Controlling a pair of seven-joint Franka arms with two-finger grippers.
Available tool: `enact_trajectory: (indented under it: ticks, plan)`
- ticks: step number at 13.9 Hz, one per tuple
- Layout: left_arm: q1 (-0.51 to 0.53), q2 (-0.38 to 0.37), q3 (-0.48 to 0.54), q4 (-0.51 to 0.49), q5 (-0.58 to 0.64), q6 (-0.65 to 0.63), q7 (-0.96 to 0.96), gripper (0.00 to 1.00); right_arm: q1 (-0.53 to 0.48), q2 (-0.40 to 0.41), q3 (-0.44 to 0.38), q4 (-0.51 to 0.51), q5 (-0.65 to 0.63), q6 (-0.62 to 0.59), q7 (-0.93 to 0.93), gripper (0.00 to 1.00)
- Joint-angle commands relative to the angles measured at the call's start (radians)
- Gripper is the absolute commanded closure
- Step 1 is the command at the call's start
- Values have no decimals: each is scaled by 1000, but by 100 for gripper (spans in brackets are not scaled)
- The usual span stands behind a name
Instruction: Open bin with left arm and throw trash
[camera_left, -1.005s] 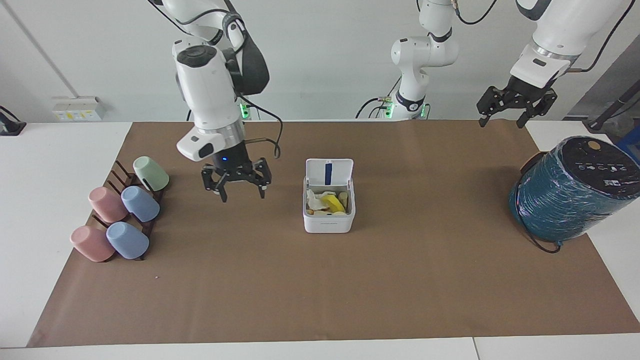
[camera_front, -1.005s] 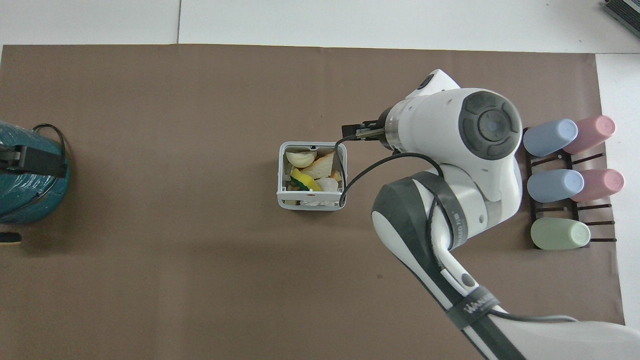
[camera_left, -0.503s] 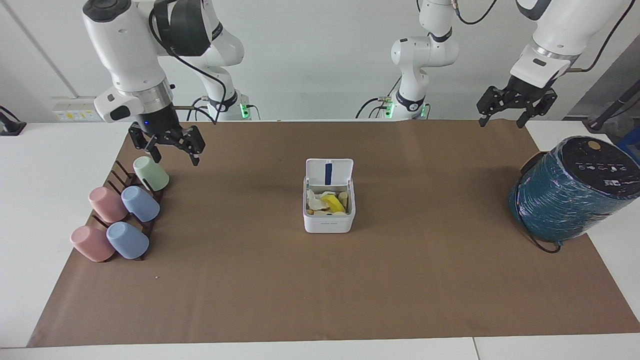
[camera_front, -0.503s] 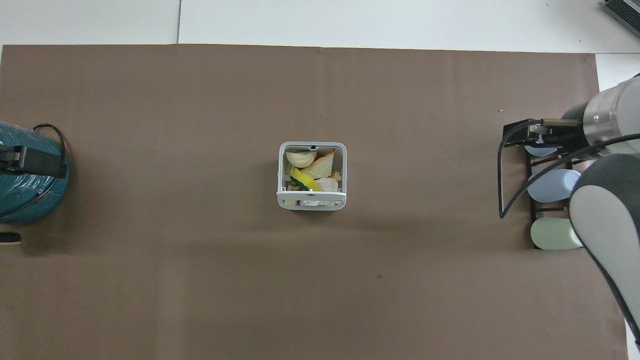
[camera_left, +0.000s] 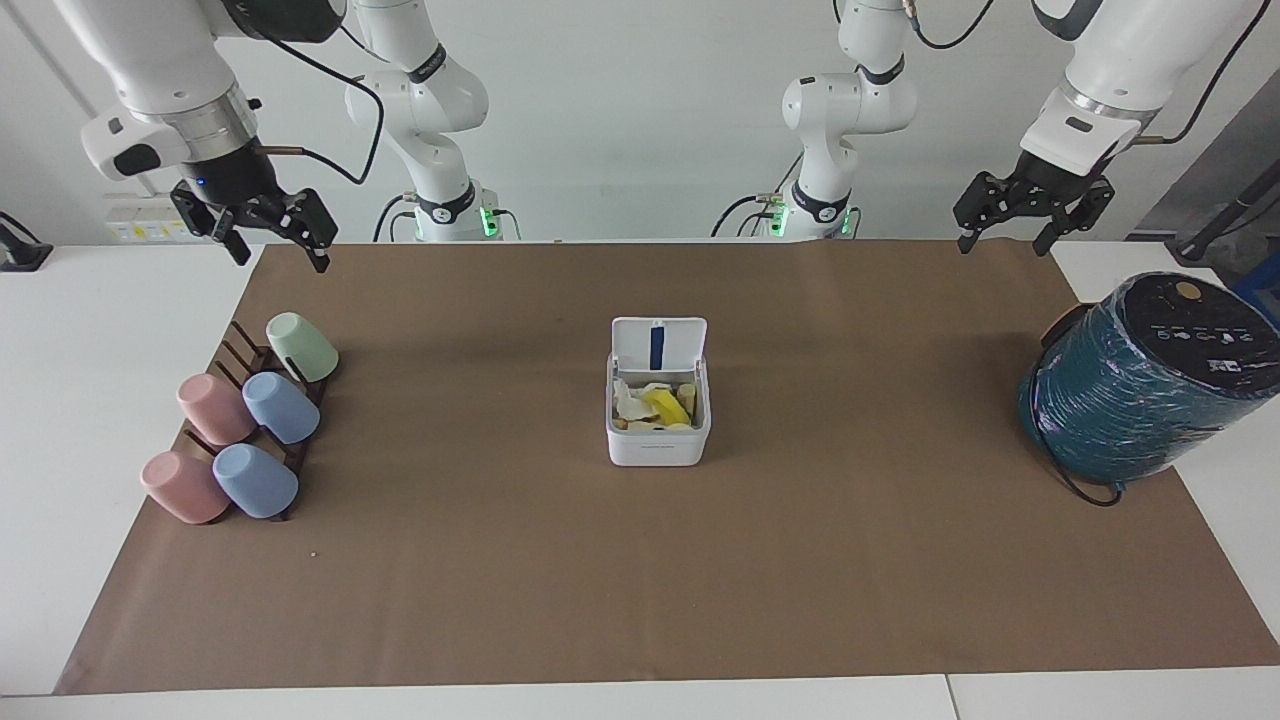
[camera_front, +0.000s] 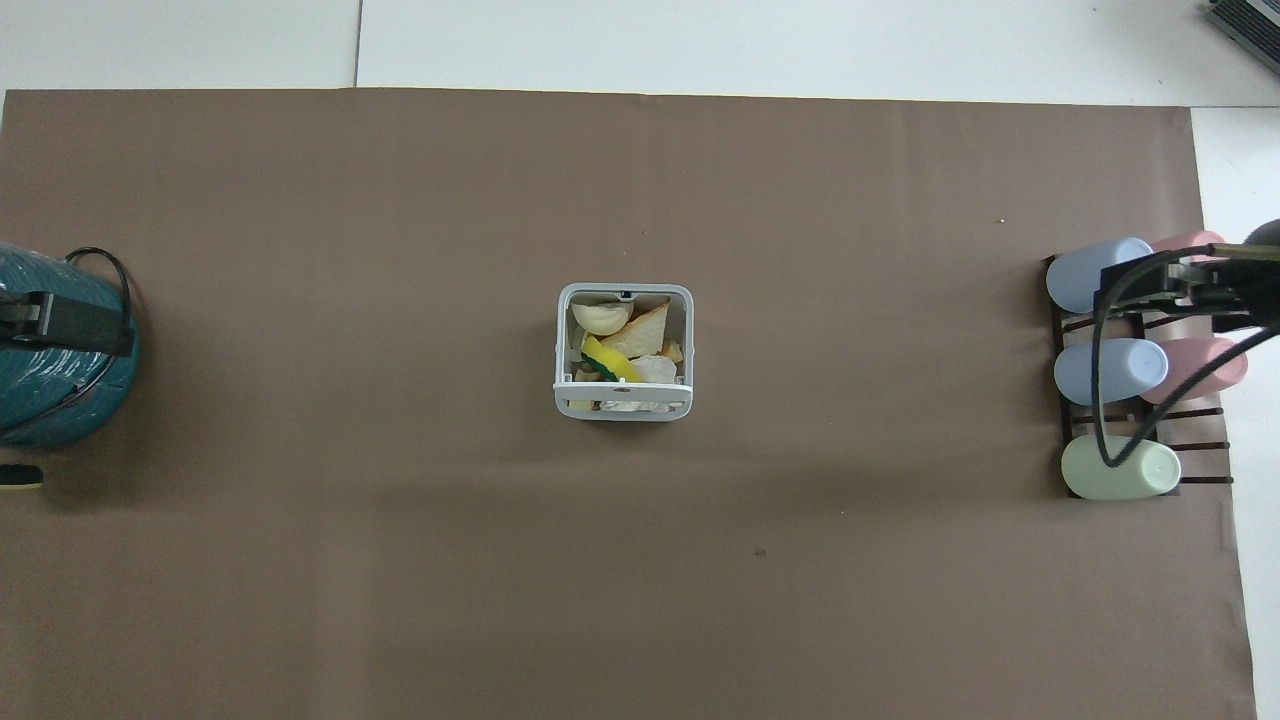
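bin (camera_left: 658, 440): mid-mat, lid upright on the robots' side
trash (camera_left: 655, 404): in bin
cups (camera_left: 245, 430): on rack, right arm's end
cylinder (camera_left: 1145, 378): left arm's end, at mat's edge

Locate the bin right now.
The bin sits at the middle of the brown mat, lid up, scraps inside, between the cup rack at the right arm's end and the teal cylinder at the left arm's end.
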Motion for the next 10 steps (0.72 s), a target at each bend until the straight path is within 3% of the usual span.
enact_trajectory:
  ticks: [1, 10]
  plan:
    - [5, -29, -1, -31, -14, -4, 5, 0, 5, -39, 2, -84, 3, 66, -9, 0]
    - [5, -29, -2, -31, -14, -4, 3, 0, -38, -54, 43, -115, 0, 68, -18, 0]
